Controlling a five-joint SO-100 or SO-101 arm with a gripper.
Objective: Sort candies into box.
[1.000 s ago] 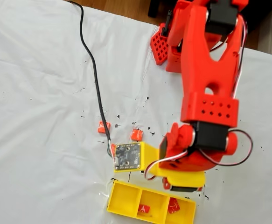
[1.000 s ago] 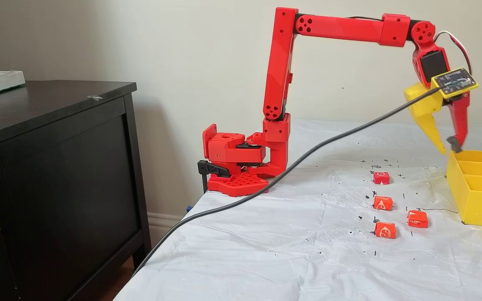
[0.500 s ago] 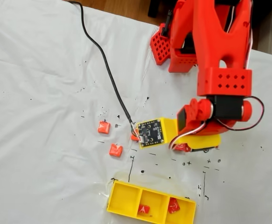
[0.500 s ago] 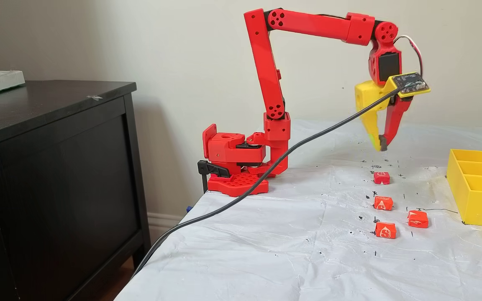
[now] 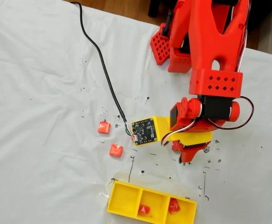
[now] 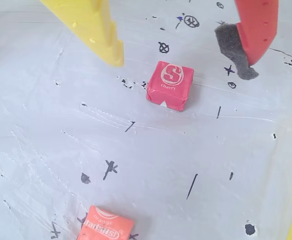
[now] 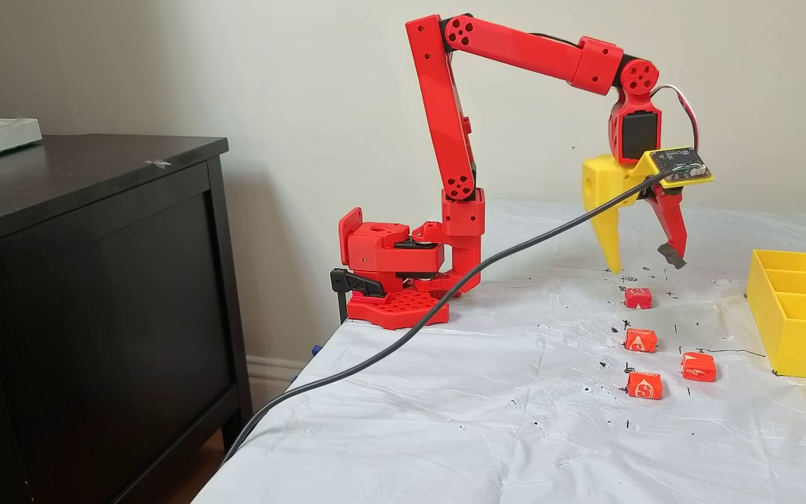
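Your gripper [image 7: 644, 266] hangs just above the bench [image 7: 487, 420] with its jaws spread wide and empty, the yellow finger [image 6: 93, 30] and the red finger [image 6: 256, 27] standing to either side of a cherry candy [image 6: 169, 85] that lies flat on the white cover, touching neither. In the side fixed view you have three more candies [image 7: 698, 366] lying nearer the camera, well apart from the jaws. The yellow box [image 5: 126, 198] sits at the bench's edge with two candies [image 5: 144, 210] inside, one in its middle compartment and one in an end compartment.
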